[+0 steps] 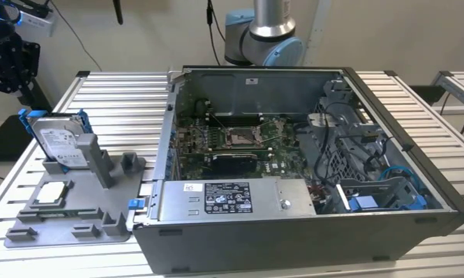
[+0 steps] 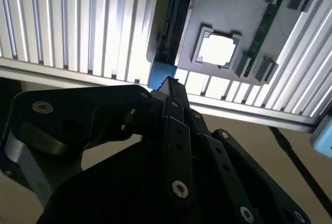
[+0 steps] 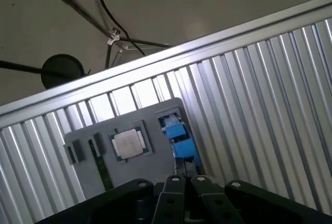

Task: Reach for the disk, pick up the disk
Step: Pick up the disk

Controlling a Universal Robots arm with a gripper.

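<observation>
The disk [image 1: 58, 139] is a silver hard drive with a white label and a blue frame. It stands upright in a slot of the grey fixture plate [image 1: 92, 223] at the exterior view's left. My black gripper [image 1: 6, 61] hangs just above the disk, close to its blue frame. In both wrist views the disk shows edge-on, with its blue frame [image 3: 179, 137] [image 2: 161, 73] just beyond the gripper [image 3: 184, 176] [image 2: 169, 86].
A small square silver chip [image 1: 53, 191] lies in a pocket of the fixture plate, near the disk. An open computer case [image 1: 293, 174] takes up the middle of the ribbed metal table [image 1: 123, 104]. The arm's base [image 1: 263, 35] stands behind the case.
</observation>
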